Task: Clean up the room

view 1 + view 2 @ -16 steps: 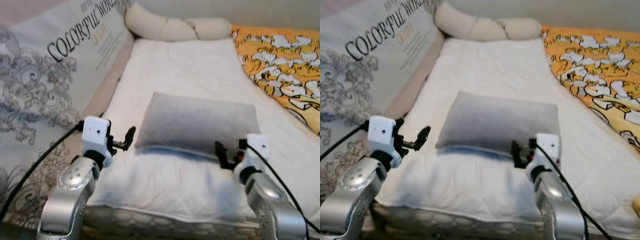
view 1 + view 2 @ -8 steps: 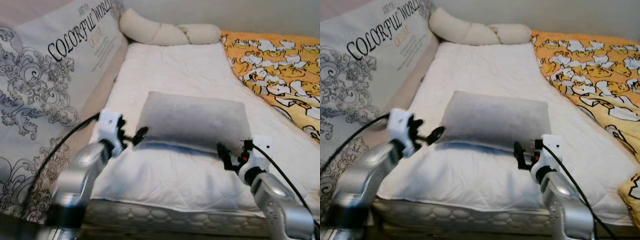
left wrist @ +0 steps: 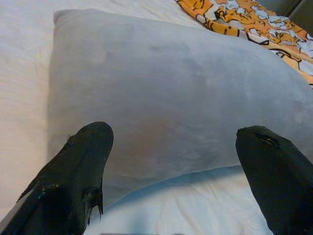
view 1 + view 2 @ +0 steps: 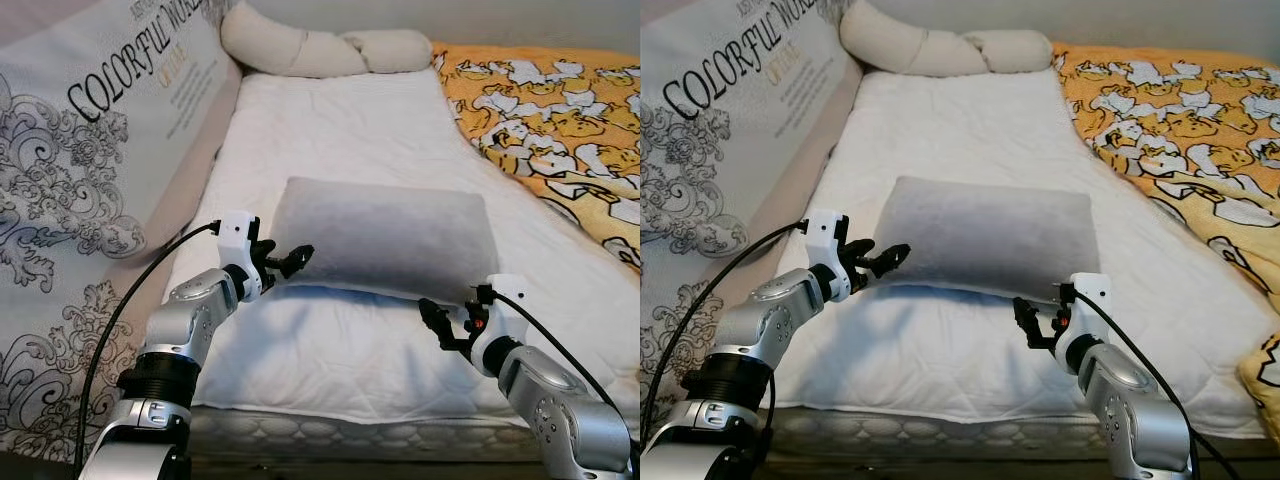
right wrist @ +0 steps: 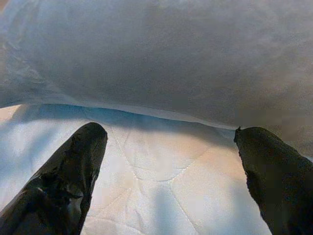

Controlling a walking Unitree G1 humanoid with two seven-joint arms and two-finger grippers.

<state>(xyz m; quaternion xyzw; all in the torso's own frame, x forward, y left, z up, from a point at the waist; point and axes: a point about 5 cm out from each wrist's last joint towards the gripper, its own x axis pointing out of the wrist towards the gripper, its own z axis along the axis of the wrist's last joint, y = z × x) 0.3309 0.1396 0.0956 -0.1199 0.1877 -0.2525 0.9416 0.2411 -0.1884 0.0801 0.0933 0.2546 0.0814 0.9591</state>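
A: Largest first — white quilted mattress point(image 4: 340, 150), flanked on the robot's left by a printed grey-scroll panel with lettering point(image 4: 90, 150), on the right by an orange cartoon-print blanket point(image 4: 560, 110); a knotted cream bolster cushion point(image 4: 320, 52) at the far end.

B: And the task's thing?

A: Rectangular grey plush pillow point(image 4: 380, 240), lying flat across the mattress, near the front edge.

B: Relative to the pincers?

A: Left gripper point(image 4: 292, 262) at the pillow's left end, tips just beside its corner; fingers point(image 3: 78, 166) spread wide, holding nothing. Right gripper point(image 4: 440, 325) just in front of the pillow's near right corner, low over the sheet; fingers point(image 5: 73, 171) likewise wide apart, empty.

B: Open room?

A: Bare sheet beyond the pillow up to the bolster, and a strip before it to the mattress edge.
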